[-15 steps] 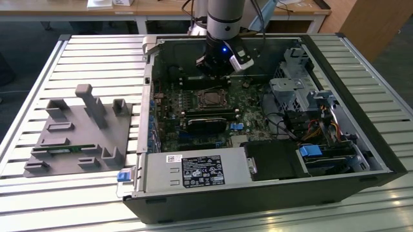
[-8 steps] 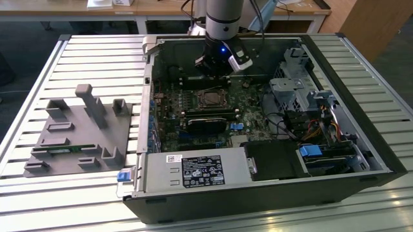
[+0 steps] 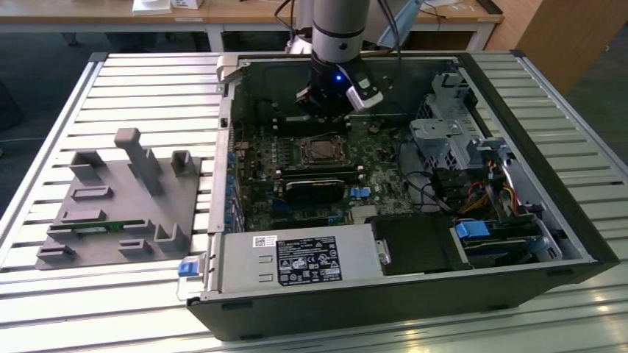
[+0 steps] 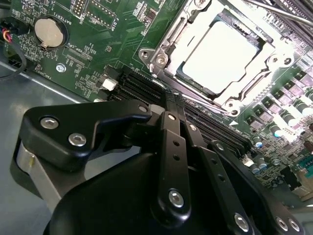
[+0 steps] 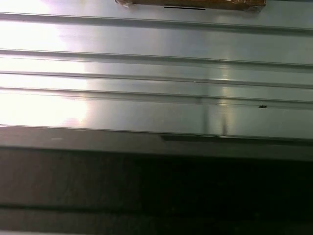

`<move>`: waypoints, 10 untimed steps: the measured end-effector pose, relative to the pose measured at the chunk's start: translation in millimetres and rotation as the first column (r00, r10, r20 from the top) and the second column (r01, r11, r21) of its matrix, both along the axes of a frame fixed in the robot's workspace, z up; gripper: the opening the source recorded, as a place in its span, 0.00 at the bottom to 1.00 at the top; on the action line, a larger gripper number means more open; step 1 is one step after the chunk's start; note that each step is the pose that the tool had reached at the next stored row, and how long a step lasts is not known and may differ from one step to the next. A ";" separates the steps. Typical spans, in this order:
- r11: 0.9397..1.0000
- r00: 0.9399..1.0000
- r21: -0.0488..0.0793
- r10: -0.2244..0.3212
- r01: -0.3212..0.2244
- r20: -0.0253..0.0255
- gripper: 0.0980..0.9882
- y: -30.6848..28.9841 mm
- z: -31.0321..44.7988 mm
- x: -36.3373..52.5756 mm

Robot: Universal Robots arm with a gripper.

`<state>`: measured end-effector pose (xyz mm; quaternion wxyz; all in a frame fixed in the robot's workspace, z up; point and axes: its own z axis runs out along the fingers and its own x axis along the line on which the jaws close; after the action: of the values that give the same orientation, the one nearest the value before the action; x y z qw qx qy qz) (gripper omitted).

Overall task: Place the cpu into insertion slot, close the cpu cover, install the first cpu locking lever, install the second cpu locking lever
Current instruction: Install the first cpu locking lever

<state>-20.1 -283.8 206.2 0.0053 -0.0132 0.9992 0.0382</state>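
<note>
In the exterior view, the cpu (image 3: 319, 151) is a small, flat, grey square set in the insertion slot (image 3: 300, 151), whose silvery rim stands out from the green board inside the open computer case (image 3: 579, 220). The one arm reaches down into the case, and its claw (image 3: 324, 114) hangs over the board. The chip lies near it, at about 6 o'clock from the claw, and the two are apart. One case lies on the slatted metal worktop (image 3: 147, 88), and one grey moulded fixture (image 3: 128, 206) sits at the case's 9 o'clock. In the second wrist view, the cpu (image 4: 220, 54) has a bright, plain silvery top. One cpu cover (image 4: 166, 46), a thin metal frame, lies down flat around it, so the chip shows through the large opening. I cannot tell how the locking levers stand. The claw (image 4: 169, 98) is drawn narrow, its black links meeting at the tip with nothing between them. The socket sits just beyond that tip, across the long black memory slots (image 4: 142, 85). One round coin cell (image 4: 49, 32) sits on the board well away from the socket. In the first wrist view, the ribbed worktop (image 5: 156, 44) runs above a dark band.
</note>
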 end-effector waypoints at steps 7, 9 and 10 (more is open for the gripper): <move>1.000 1.000 -0.001 0.000 0.000 0.000 0.01 0.0 -1.3 0.0; 1.000 1.000 -0.002 0.000 0.000 0.000 0.01 0.0 -1.7 0.0; 1.000 1.000 -0.002 0.000 0.000 0.000 0.01 0.0 -1.9 0.0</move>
<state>-20.0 -283.8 204.3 0.0054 -0.0132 0.9992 0.0369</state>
